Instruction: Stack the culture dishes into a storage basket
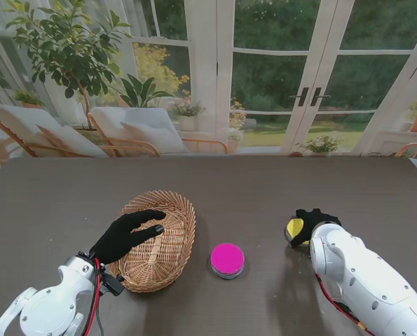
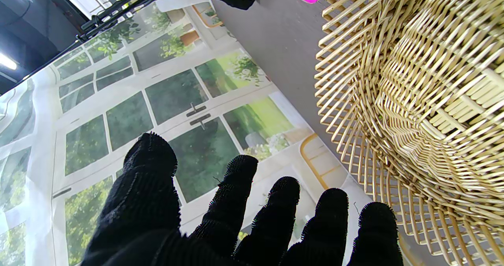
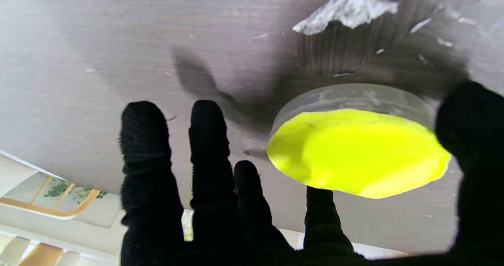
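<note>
Right hand [image 1: 312, 222] grasping yellow dish [image 1: 294, 228] by its rim — left hand [image 1: 127, 234] released, spread over wicker basket [image 1: 172, 241]; magenta dish [image 1: 227, 259] between.

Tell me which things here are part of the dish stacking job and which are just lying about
Part of the job:
- woven wicker basket
- round magenta culture dish
- round yellow culture dish

Just lying about:
- crumpled silvery scrap, seen only in the right wrist view

Two culture dishes — pink dish [image 1: 227, 259], yellow dish [image 1: 295, 228]; one basket [image 1: 167, 227].
</note>
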